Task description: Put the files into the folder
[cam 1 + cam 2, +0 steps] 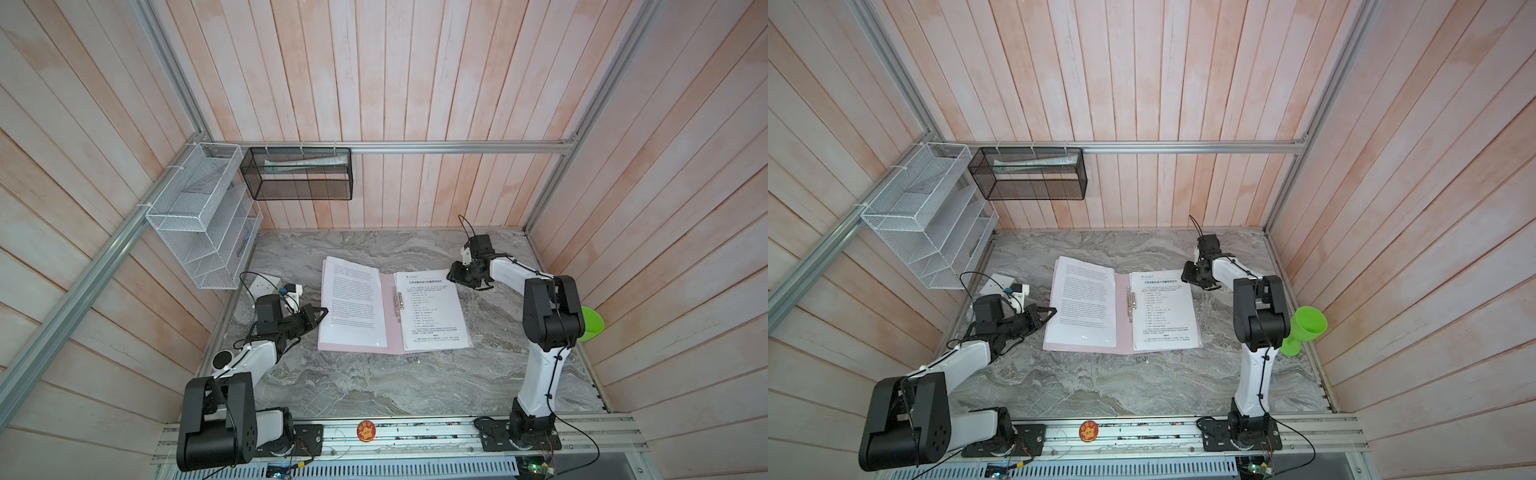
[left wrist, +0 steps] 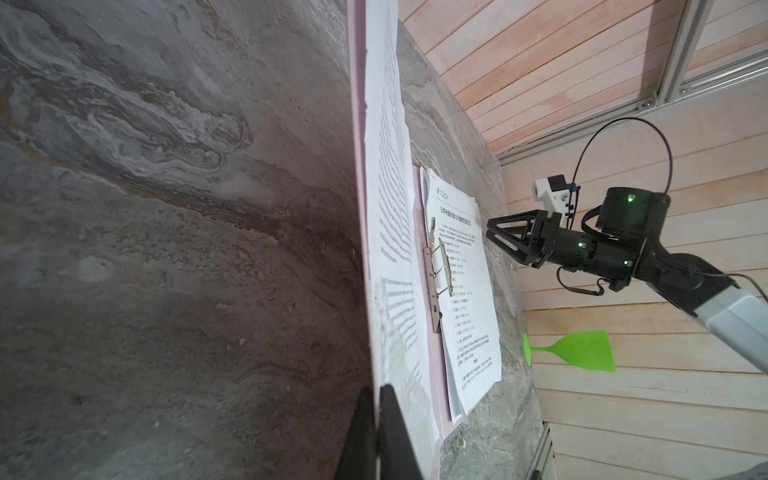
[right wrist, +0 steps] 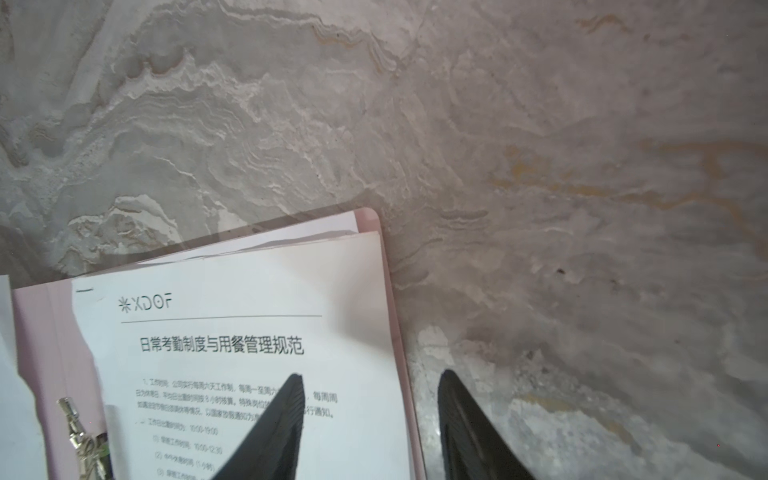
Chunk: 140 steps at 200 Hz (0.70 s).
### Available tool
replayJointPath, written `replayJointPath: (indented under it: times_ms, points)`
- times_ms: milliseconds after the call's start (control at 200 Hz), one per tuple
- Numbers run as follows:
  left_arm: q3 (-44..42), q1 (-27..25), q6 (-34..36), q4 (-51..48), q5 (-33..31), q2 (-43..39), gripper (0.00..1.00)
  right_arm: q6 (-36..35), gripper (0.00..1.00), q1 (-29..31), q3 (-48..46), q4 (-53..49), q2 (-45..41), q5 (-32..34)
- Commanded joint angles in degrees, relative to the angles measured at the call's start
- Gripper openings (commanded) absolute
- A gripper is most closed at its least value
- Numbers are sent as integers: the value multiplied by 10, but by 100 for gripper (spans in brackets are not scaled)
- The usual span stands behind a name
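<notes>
Lying open on the grey marbled surface (image 1: 374, 382), the thin pale pink folder (image 1: 392, 336) carries the white printed paper files (image 1: 434, 311); left hand (image 1: 322, 311) closed at its edge, right hand (image 1: 452, 275) half-open, empty.

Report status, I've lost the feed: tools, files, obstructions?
Left tool shut on folder edge. Right tool open above far corner of files. Files lie on open folder's right half. Nothing in the way.
</notes>
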Motion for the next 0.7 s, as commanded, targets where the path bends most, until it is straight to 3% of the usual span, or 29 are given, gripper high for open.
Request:
replayJointPath:
  times_ms: [0, 695]
  points:
    - [8, 3, 4, 12, 4, 8, 0, 2, 50, 2, 18, 3, 19, -7]
    - [8, 3, 2, 13, 6, 11, 0, 2, 49, 27, 52, -1, 39, -25]
